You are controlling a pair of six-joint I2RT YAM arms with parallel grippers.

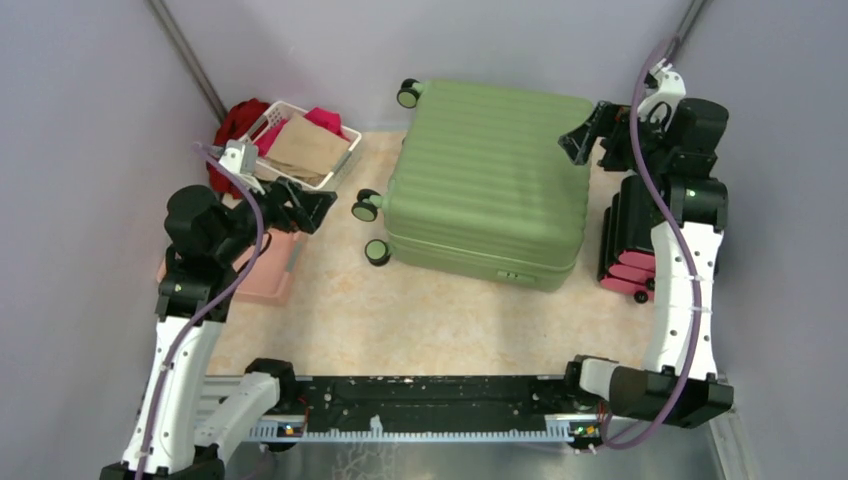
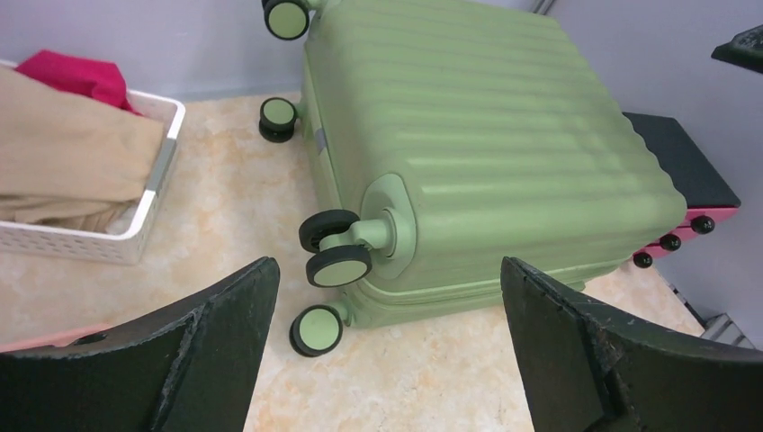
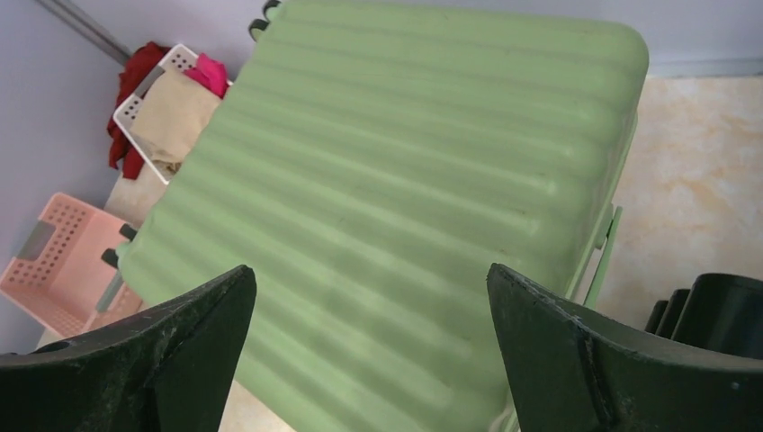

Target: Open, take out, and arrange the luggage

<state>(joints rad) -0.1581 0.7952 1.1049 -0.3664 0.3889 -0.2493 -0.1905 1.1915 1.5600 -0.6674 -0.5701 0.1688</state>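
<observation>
The luggage (image 1: pixel 490 180) is a sage-green ribbed suitcase lying flat and closed in the middle of the table, wheels toward the left. My left gripper (image 1: pixel 322 208) hovers open just left of its caster wheels (image 2: pixel 337 265), holding nothing. In the left wrist view the left gripper (image 2: pixel 387 265) faces the luggage (image 2: pixel 486 153) over bare tabletop. My right gripper (image 1: pixel 583 135) stands open at the suitcase's far right corner. The right wrist view has the right gripper (image 3: pixel 370 270) above the ribbed shell (image 3: pixel 396 180) with nothing between its fingers.
A white basket (image 1: pixel 350 148) with tan and pink clothes stands at the back left, a red cloth (image 1: pixel 235 120) behind it. A pink basket (image 1: pixel 270 275) lies under the left arm. Black-and-pink stacked cases (image 1: pixel 630 240) stand right of the luggage. Grey walls enclose the table.
</observation>
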